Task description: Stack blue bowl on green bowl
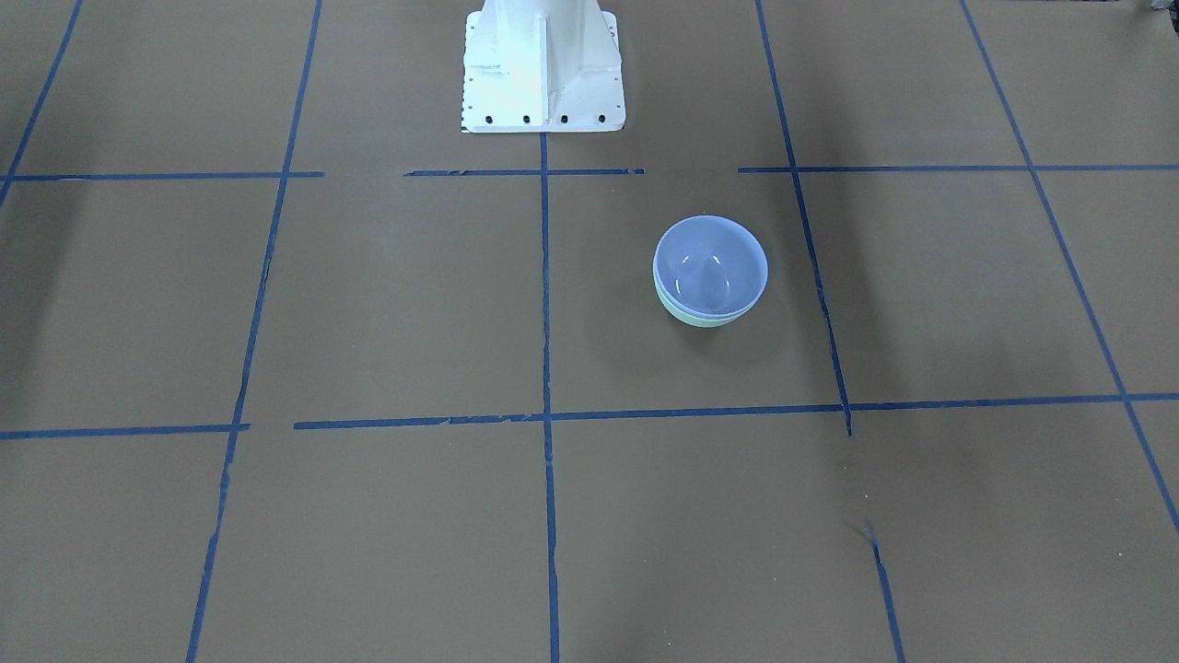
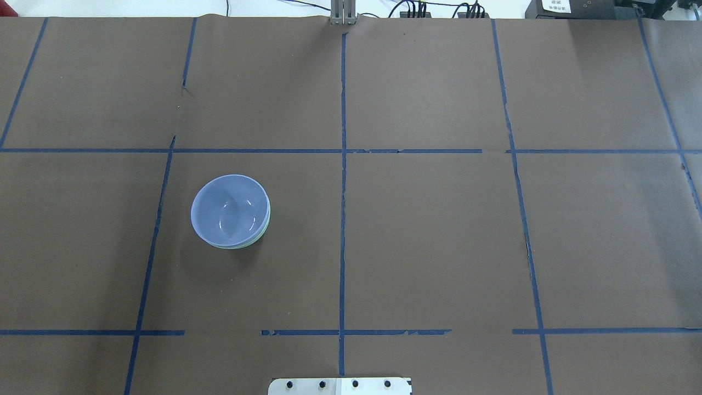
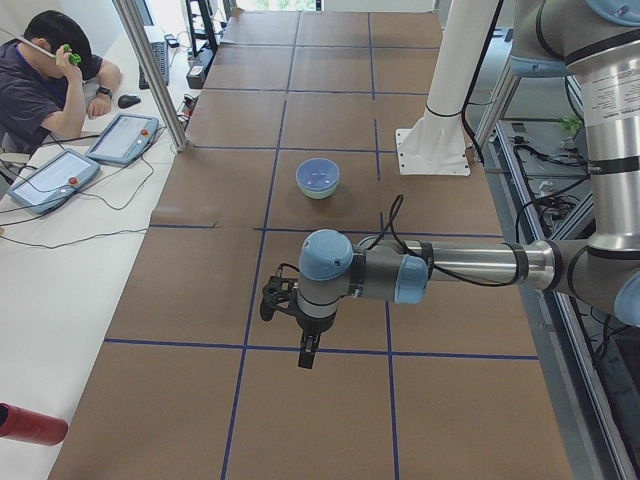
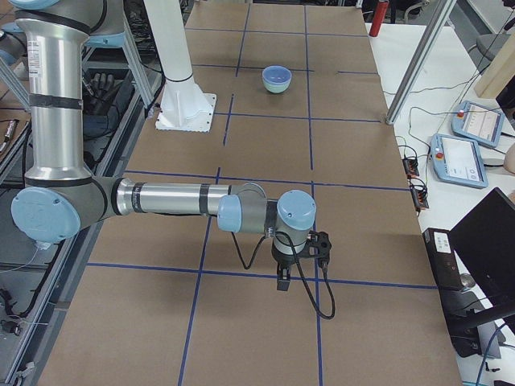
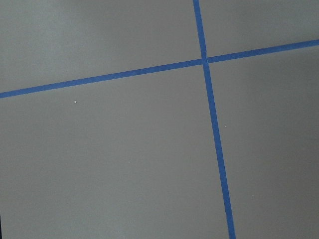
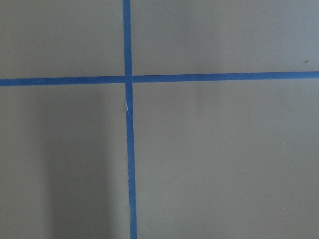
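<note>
- Table: both bowls sit on the robot's left half.
- Left gripper, right gripper: well apart from them; the jaws stand wide open.
- Blue bowl rests nested in green bowl, slightly off-centre; 1 knock might unseat it.

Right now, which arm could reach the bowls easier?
Left. The blue bowl already sits in the green bowl, on the robot's left half; the right arm is at the far end.
</note>
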`<state>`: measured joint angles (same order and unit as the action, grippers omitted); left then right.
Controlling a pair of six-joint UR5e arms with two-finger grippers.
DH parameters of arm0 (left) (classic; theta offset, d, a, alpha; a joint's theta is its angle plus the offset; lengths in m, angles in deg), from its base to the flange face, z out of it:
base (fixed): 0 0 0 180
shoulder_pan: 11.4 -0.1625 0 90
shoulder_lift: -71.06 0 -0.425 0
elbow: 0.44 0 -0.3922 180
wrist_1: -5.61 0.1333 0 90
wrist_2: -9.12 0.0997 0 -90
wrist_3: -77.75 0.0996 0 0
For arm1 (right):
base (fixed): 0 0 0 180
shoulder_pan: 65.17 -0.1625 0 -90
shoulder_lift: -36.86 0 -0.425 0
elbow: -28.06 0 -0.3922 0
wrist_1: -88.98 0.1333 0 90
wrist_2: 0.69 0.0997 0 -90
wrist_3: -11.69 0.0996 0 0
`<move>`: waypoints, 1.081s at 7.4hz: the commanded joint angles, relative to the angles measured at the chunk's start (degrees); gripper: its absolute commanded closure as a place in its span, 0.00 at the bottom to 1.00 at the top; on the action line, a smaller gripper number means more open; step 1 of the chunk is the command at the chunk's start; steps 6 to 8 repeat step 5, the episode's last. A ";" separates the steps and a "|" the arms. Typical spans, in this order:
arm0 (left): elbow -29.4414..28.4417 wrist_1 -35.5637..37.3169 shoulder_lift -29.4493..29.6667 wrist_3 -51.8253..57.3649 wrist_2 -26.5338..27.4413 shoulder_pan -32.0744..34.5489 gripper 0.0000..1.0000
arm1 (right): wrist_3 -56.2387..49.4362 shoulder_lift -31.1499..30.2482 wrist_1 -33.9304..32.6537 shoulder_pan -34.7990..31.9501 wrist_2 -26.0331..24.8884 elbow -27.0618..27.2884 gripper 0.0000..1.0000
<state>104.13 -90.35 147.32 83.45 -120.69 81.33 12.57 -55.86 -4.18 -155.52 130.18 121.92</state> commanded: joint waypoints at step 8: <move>0.56 0.16 -0.06 0.01 -0.01 0.00 0.00 | 0.09 0.00 0.00 0.00 0.00 0.00 0.00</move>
